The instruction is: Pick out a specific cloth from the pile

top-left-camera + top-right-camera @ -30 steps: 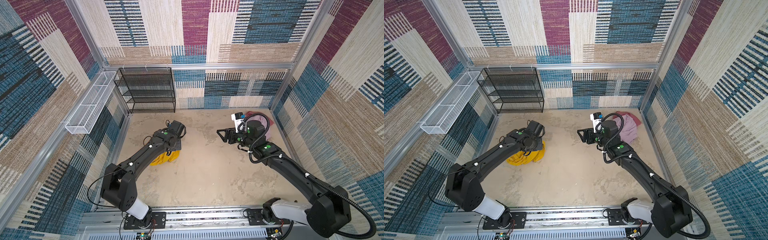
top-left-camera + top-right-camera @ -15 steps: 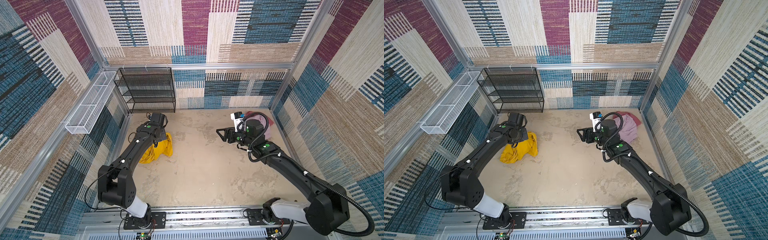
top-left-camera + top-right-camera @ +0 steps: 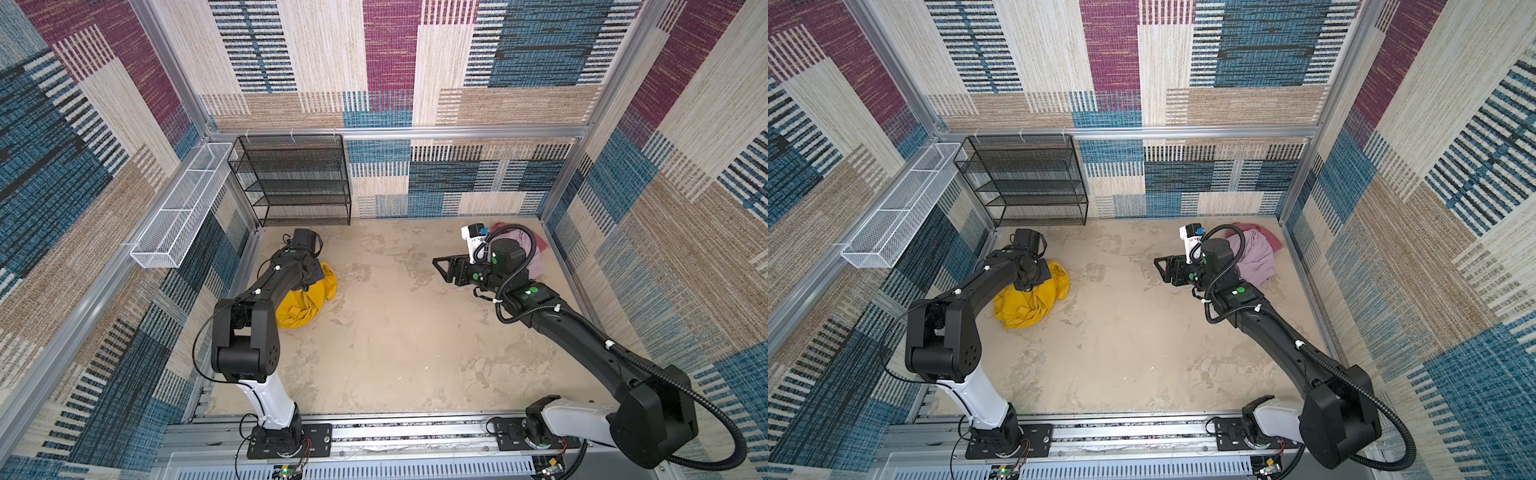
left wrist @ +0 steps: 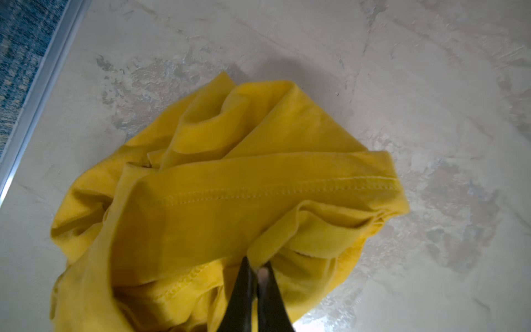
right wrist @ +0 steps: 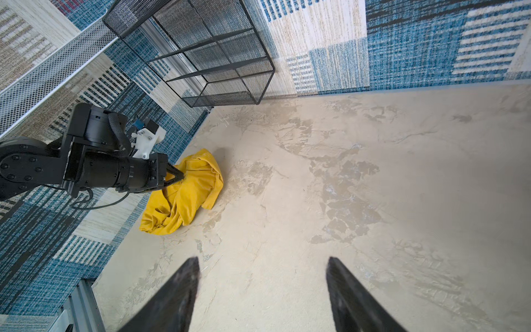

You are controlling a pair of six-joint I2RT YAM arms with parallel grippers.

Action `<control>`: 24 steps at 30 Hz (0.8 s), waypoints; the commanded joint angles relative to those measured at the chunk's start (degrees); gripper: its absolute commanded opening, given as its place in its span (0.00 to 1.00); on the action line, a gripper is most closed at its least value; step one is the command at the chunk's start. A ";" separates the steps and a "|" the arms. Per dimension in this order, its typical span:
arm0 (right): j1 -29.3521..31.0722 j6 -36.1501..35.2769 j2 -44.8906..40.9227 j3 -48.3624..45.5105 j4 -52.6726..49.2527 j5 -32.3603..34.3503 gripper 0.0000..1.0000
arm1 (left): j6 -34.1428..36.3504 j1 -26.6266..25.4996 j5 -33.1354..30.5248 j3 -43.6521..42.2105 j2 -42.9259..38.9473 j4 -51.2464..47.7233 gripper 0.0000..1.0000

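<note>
Beige mottled surface: mustard-yellow T-shirt lies near the left edge, well apart from the pink-and-rose pile in the far right corner. Left pincer is clamped on a shirt fold; right pincer stands apart, empty. Separation appears done, release seemingly left.

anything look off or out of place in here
Nothing is spilled or broken. The only stray thing is the yellow shirt, crumpled alone on the left, far from the pile at the far right; the left gripper is pinching a fold of it.
</note>
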 commanded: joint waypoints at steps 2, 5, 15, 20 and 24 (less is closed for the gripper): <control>0.10 0.71 0.71 0.89 1.33 0.07 0.73 | -0.59 0.22 -2.45 -0.99 0.94 0.95 0.00; 0.11 0.82 1.23 1.25 1.41 -0.22 0.73 | -0.32 0.22 -2.56 -1.26 1.64 0.80 0.00; 0.06 0.39 2.13 2.52 0.63 1.69 0.73 | 0.36 0.17 -0.91 -2.17 -1.82 2.40 0.09; 0.11 0.57 1.90 2.97 0.77 2.25 0.73 | 0.63 -0.18 1.02 -2.71 -4.92 2.48 0.15; 0.11 0.96 1.96 2.66 1.45 2.17 0.73 | 1.17 -0.56 1.96 -1.97 -6.48 1.43 0.21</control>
